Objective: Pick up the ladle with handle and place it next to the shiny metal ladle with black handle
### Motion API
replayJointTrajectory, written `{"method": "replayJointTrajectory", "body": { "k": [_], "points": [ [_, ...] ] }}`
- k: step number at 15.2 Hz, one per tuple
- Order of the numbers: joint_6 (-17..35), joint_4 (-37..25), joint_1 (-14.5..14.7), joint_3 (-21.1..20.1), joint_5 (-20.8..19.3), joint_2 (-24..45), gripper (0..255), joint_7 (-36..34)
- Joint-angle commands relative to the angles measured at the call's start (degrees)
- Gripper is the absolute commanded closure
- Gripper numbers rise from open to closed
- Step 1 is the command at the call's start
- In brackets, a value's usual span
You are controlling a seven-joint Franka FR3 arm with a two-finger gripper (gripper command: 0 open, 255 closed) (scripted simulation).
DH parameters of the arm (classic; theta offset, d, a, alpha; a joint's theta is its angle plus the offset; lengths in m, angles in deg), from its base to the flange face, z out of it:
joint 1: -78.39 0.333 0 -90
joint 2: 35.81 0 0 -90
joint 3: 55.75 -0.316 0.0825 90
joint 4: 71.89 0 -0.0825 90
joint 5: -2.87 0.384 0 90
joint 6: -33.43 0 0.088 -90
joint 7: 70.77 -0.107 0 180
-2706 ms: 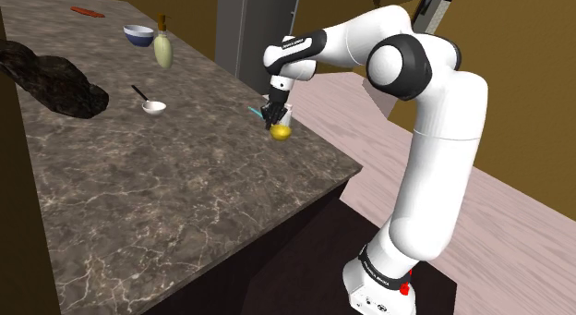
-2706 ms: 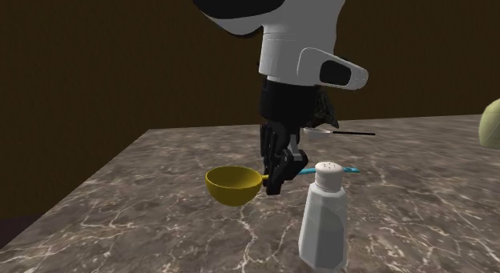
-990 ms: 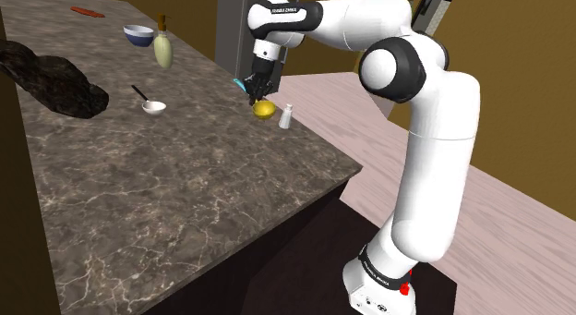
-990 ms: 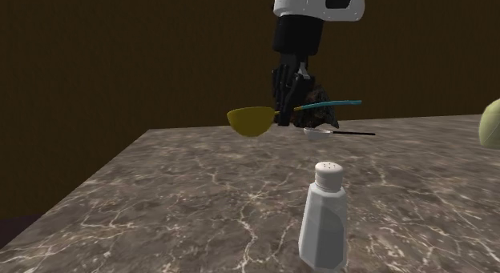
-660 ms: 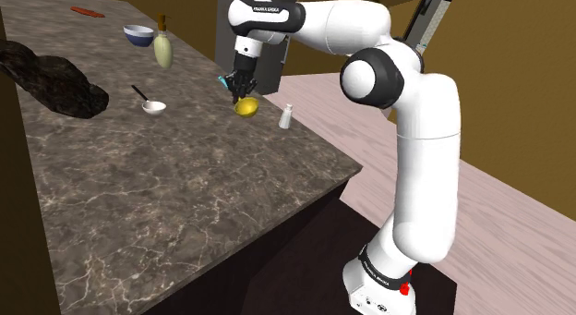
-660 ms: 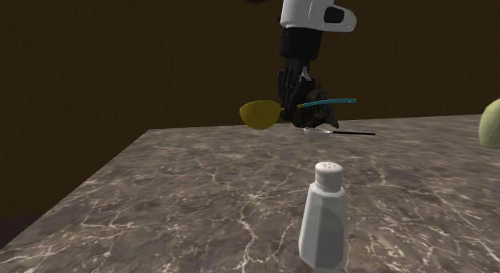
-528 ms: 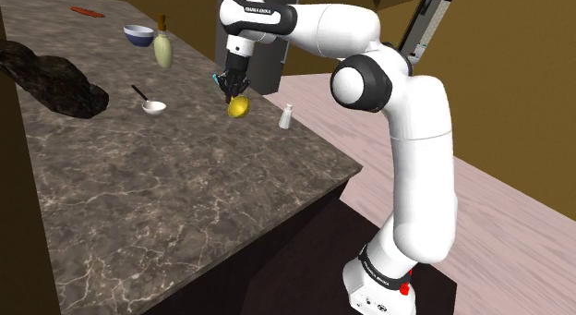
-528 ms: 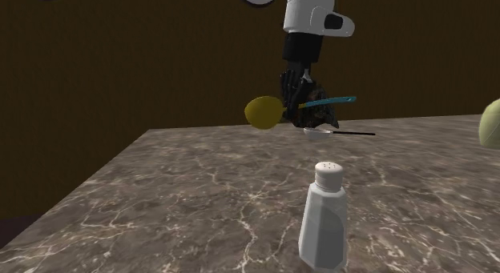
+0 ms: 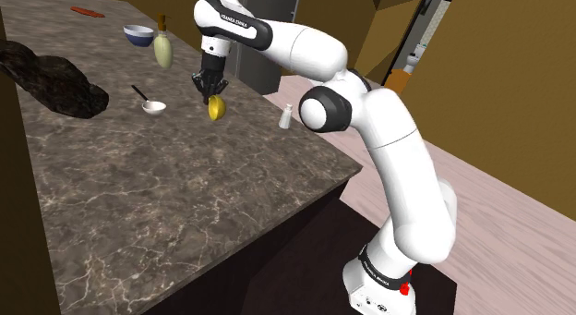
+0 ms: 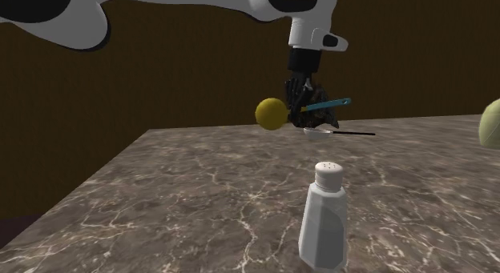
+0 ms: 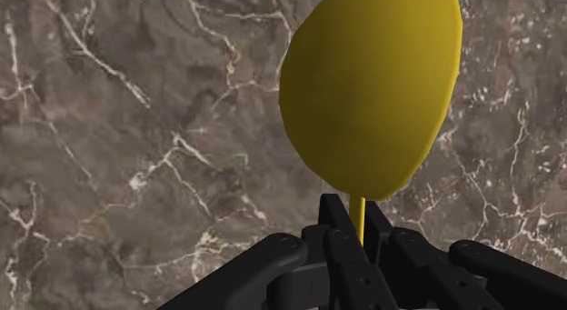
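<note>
My fingers (image 11: pixel 336 235) are pinched nearly together on the skinny neck of the yellow ladle (image 11: pixel 368 90), so yeah, I'm holding it, up in the air over the stone counter (image 11: pixel 136 126). The bowl sticks out just past my fingertips, and the teal handle (image 10: pixel 327 103) pokes out the other side of them, tipped up a bit.

The metal ladle (image 9: pixel 153 107) I'm supposed to park this next to is lying flat on the counter, below my fingers and off to one side, near but not under me. Its black handle (image 9: pixel 138 93) points away from me. The salt shaker (image 9: pixel 287 116) is well to the right of my fingers, so I'm not worried about that one.

What could go wrong, as far as I can judge:

- I'm gripping a really thin bit of the ladle right by the bowl. If I swing sideways fast, I reckon it pivots in my grip, and then it lands crooked.
- The bowl hangs lower than my fingertips. If I come down without allowing for that, it hits the stone first and could get levered out of my grip.
- If I travel too far across, the bowl or teal handle clips the metal ladle and shoves it along.
- If I let go too high, a round bowl bounces or rolls off somewhere.
</note>
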Motion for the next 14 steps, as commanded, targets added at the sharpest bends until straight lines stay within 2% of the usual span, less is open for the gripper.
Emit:
{"method": "replayJointTrajectory", "body": {
  "k": [1,7,14],
  "points": [
    [2.15,2.88,0.47,0.09,0.0,-0.76,255,0.23],
    [7.7,9.98,1.17,0.26,0.1,-2.15,255,1.36],
    [12.91,15.27,1.63,0.26,0.35,-2.1,255,2.39]
  ]
}}
